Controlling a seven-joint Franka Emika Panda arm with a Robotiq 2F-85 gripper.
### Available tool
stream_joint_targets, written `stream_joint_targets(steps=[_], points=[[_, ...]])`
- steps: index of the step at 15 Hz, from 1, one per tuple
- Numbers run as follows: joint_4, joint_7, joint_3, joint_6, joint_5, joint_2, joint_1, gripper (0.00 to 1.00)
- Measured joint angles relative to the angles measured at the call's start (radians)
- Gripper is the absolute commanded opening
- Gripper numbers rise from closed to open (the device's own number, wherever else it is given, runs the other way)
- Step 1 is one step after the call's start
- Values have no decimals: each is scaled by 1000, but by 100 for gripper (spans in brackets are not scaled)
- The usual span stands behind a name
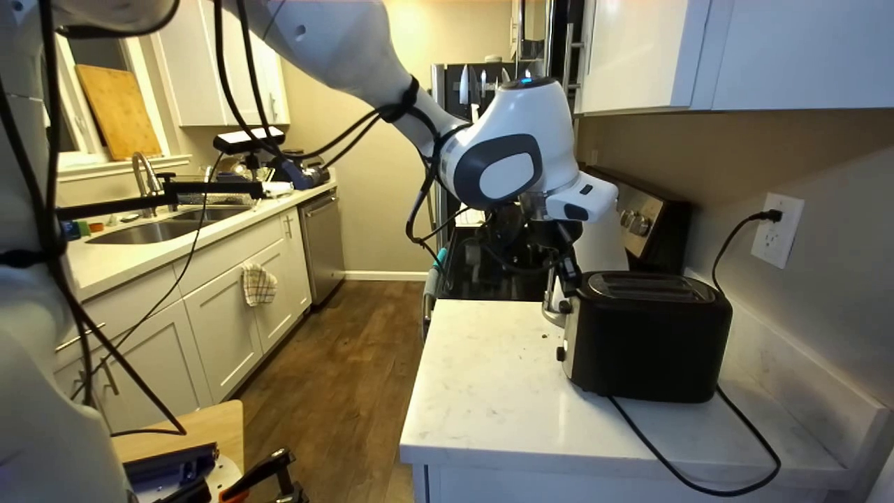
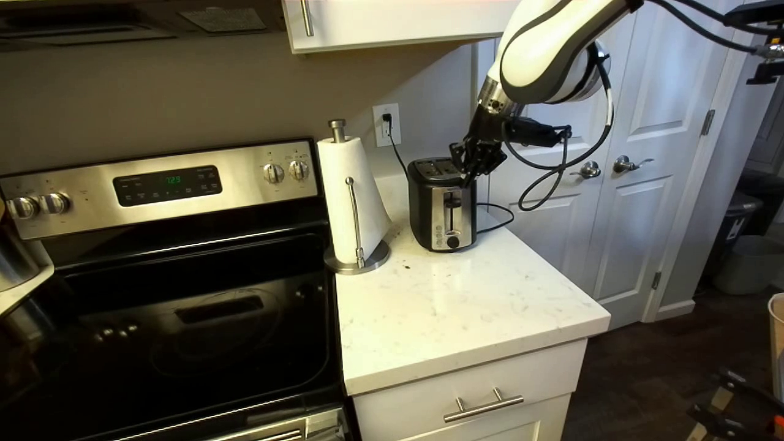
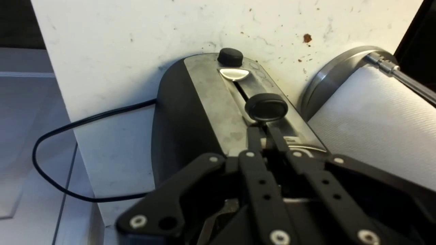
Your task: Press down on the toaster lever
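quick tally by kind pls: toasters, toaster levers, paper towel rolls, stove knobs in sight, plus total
Boxy matte black toaster: 1
Small oval black toaster lever: 1
White cylindrical paper towel roll: 1
Round silver metal stove knobs: 4
Total: 7

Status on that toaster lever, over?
Gripper nearly shut, just above lever, contact unclear. Lever up, not yet pressed. No obstruction seen; paper towel roll stands beside toaster.

Black toaster [image 1: 649, 342], lever [image 3: 266, 107] and pincer [image 3: 264, 132]; checked towel [image 1: 259, 284]; grey-veined white counter [image 2: 471, 306]
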State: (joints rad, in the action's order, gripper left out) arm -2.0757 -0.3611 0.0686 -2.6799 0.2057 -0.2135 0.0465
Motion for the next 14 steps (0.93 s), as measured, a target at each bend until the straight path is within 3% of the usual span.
stream_joint_targets(steps=[10, 14], points=[[-15, -276, 22, 1, -243, -24, 88, 0], [-15, -423, 61, -12, -400, -24, 128, 0]])
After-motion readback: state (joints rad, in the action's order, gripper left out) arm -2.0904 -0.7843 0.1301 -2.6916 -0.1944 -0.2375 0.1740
